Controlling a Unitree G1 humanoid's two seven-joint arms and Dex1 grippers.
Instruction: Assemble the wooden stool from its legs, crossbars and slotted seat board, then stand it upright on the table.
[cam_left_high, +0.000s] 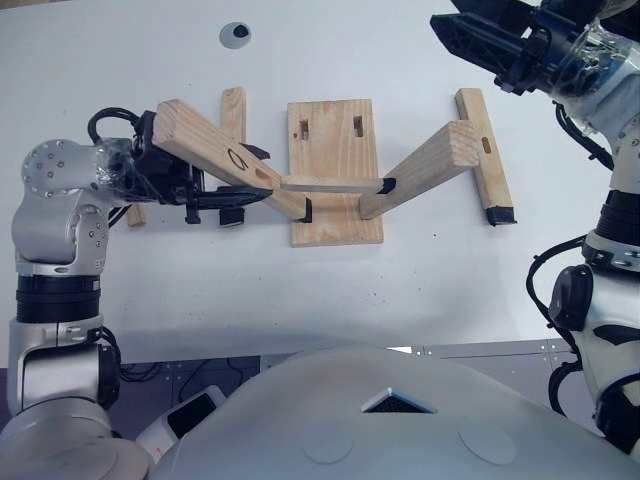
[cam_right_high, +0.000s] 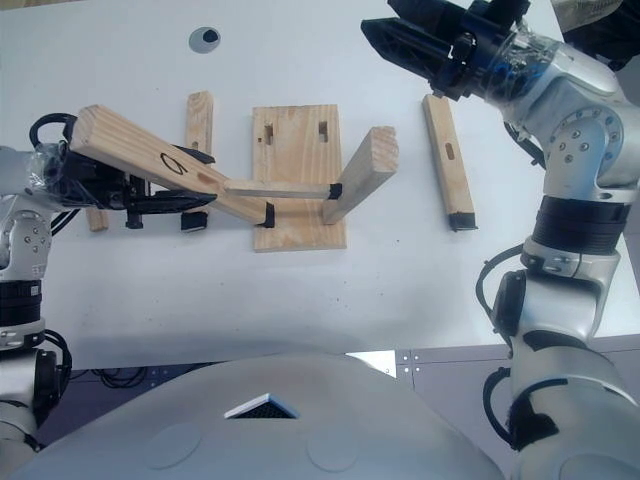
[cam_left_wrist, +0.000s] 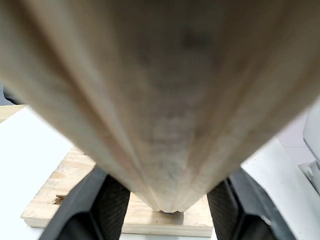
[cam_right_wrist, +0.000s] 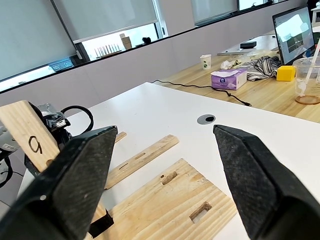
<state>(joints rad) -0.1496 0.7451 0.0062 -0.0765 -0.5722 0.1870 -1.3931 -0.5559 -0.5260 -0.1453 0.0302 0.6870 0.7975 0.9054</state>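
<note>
Edges and room: the white table (cam_left_high: 420, 290) has bare surface between the seat board (cam_left_high: 335, 125) and its near edge. The far side carries a round cable grommet (cam_left_high: 236, 35).

The seat board lies flat mid-table with two slots showing on its far half. One loose leg (cam_left_high: 487, 160) with a slot and a black foot cap lies flat right of the board, apart from everything else. Another loose leg (cam_left_high: 233, 108) lies flat left of the board, partly behind the held assembly. The end of a short wooden piece (cam_right_high: 97, 220) shows under the left arm.

Writing: one hand-drawn figure, a 6 or a 9 depending on orientation, sits on the marked leg (cam_left_high: 215, 150). Nothing else is legible.

Left gripper (cam_left_high: 235, 182): closed onto the marked leg, with a black finger (cam_left_wrist: 102, 205) on each side of the wood. This leg slopes down from a raised outer end to a lower end at the board's left edge. A crossbar (cam_left_high: 330, 184) joins it to a second leg (cam_left_high: 425, 165), which slopes up and away to the right. Both lower ends lie over the board. Whether they rest on it cannot be told.

Right gripper (cam_right_high: 390, 22): raised over the far right of the table, fingers (cam_right_wrist: 80, 175) partly open, holding and touching nothing.
</note>
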